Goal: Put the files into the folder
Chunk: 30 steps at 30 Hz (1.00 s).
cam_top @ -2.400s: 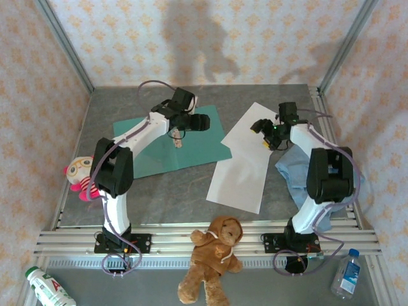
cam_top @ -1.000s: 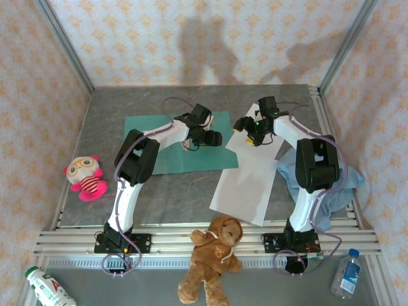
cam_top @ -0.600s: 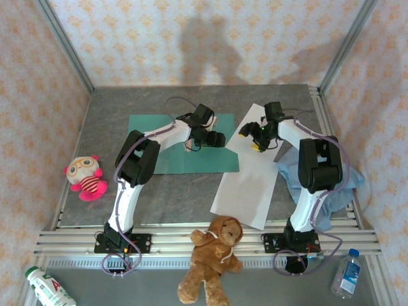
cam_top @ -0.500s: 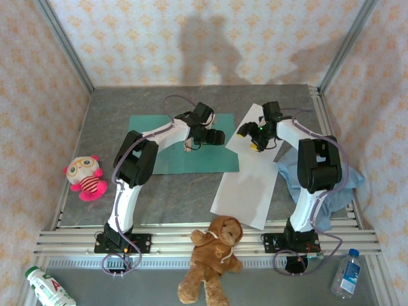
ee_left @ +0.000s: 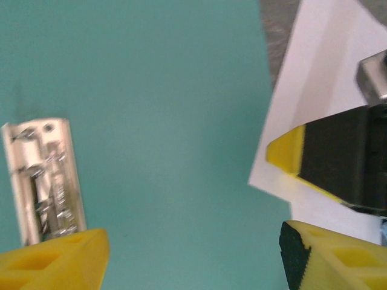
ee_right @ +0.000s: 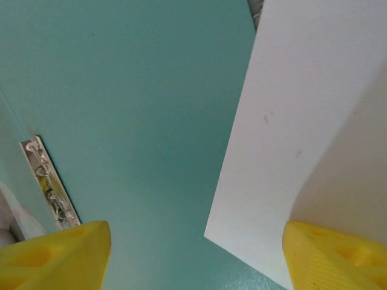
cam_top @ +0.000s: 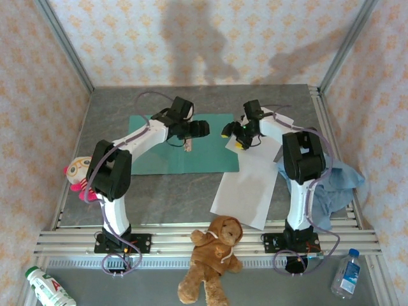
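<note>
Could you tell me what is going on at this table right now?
Two robot arms are filing paper. The teal folder lies open on the table, and the white files lie to its right, one corner overlapping the folder's edge. The left gripper hovers open over the folder near its metal clip; the right gripper, open, touches the top sheet near that overlapping corner. Neither holds anything yet.

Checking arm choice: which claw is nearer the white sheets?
Right. The right claw touches the top sheet near its left edge; the left claw is further left, over the folder.
</note>
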### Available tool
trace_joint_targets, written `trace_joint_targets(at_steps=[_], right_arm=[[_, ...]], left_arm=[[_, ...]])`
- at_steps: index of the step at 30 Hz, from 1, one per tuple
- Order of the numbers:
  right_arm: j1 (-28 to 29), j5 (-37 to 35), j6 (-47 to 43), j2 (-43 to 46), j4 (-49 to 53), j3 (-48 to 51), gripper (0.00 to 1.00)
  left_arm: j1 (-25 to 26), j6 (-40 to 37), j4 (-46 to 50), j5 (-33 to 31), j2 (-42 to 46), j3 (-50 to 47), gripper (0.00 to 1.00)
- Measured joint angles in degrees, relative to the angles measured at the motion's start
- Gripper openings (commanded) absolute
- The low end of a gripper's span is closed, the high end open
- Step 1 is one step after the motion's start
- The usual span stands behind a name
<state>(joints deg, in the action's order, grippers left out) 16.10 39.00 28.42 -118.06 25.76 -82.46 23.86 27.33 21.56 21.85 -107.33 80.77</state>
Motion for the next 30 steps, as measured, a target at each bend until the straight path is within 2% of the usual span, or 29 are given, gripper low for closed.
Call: trace_joint_targets(at_steps=[9, 21, 30], right_arm=[[2.71, 0.00, 0.02, -0.72, -0.04, -1.03, 0.75], [6.80, 0.83, 2.14, -0.76, -1.66, -0.24, 0.75], [11.06, 3.58, 5.84, 1.16, -8.17, 4.79, 0.75]], left_arm=[[-0.61, 2.19, -1.73, 0.20, 0.04, -9.75, 0.68], [-0.61, 4.33, -6.69, 0.44, -0.94, -11.65, 0.65], [-1.75, 5.01, -7.78, 1.36, -0.92, -13.77, 0.65]])
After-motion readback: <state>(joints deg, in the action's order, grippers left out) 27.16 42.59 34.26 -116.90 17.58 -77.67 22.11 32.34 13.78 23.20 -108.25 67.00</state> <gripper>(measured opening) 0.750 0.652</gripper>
